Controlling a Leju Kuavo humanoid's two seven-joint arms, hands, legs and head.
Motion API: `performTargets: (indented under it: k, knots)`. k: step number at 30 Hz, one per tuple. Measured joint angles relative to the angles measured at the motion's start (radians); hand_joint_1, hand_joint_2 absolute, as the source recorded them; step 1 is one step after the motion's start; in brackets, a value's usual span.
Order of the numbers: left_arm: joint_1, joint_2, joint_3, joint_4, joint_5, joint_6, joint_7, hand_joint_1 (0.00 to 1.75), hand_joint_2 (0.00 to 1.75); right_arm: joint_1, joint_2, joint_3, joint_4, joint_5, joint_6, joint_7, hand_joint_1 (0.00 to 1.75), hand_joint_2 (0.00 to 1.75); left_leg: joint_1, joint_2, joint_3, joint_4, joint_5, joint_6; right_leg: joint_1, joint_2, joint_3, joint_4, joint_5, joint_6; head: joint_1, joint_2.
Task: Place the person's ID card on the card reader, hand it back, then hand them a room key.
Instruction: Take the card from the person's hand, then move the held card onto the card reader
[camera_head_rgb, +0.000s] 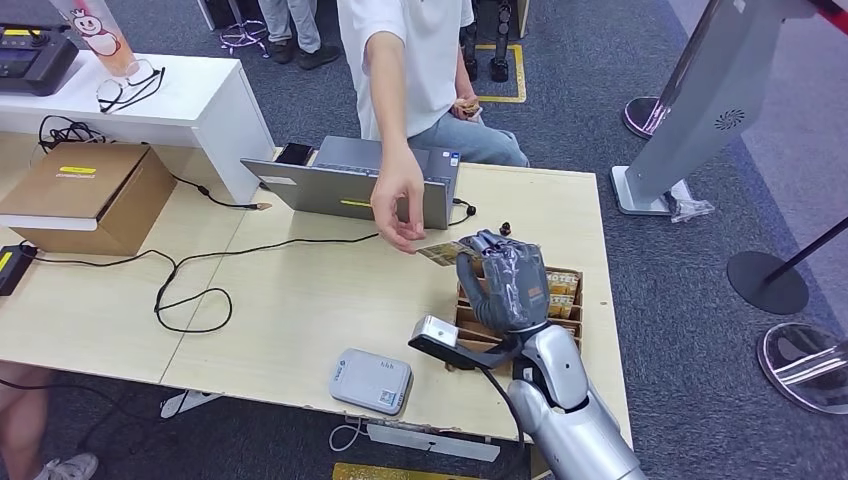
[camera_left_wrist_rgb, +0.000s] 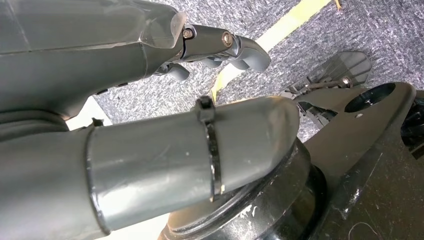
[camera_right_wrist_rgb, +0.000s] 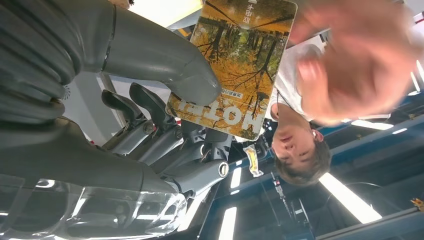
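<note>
You're on the last step: handing over the room key. Your right hand (camera_head_rgb: 508, 283) is raised over the table (camera_head_rgb: 300, 300) w/ the key card (camera_right_wrist_rgb: 235, 65) pinched between thumb and fingers; the right wrist view shows the thumb pressed on the card's printed face, "HOTEL" legible, the other fingers behind it. In the head view the card sticks out toward the person's hand (camera_head_rgb: 398, 205), which is reaching in, fingertips right at the card's far edge; can't tell if they've got a grip on it yet.

Left hand (camera_left_wrist_rgb: 220, 47) hangs low by the floor, fingers loosely curled, nothing in them.

The card reader (camera_head_rgb: 371, 381) sits near the table's front edge, nothing on it, so the ID part looks done. The wooden card box (camera_head_rgb: 565, 290) is just beside your right hand.

Next: hold steady, wait until they've clearly pinched the card, then ease the thumb off. Don't let go early or it drops.
</note>
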Motion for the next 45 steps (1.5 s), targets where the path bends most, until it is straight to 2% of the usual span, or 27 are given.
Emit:
performTargets:
  k: [17,22,30,39,45]
  knots:
    - [0.005,0.000,0.000,-0.003,0.005,0.002,0.000,0.00,0.00,-0.001,0.000,0.006,0.005,-0.002,0.001,-0.005,1.75,1.75,0.000,0.000,0.000,0.000,0.000,0.000,0.000,0.000,0.000,0.000,0.000,0.000,0.000,0.000]
    - [0.008,0.000,-0.003,-0.006,0.010,-0.002,0.001,0.00,0.00,-0.001,0.000,0.008,0.005,-0.066,0.032,-0.027,1.75,1.75,0.000,0.000,0.000,0.000,0.000,0.000,0.000,0.000,0.000,0.000,0.000,0.000,0.000,0.000]
    - [0.010,0.001,-0.010,-0.010,0.028,-0.006,0.003,0.00,0.00,0.007,0.000,0.031,-0.034,-0.262,0.197,-0.088,1.75,1.75,0.000,0.000,0.000,0.000,0.000,0.000,0.000,0.000,0.000,0.000,0.000,0.000,0.000,0.000]
    - [0.011,0.010,-0.027,-0.010,0.051,-0.009,0.000,0.00,0.00,0.029,0.000,0.066,-0.070,-0.572,0.526,-0.128,1.75,1.75,0.000,0.000,0.000,0.000,0.000,0.000,0.000,0.000,0.000,0.000,0.000,0.000,0.000,0.000]
    - [0.013,0.013,-0.031,-0.010,0.066,-0.011,-0.002,0.00,0.00,0.033,0.000,0.081,-0.060,-0.671,0.642,-0.125,1.75,1.75,0.000,0.000,0.000,0.000,0.000,0.000,0.000,0.000,0.000,0.000,0.000,0.000,0.000,0.000]
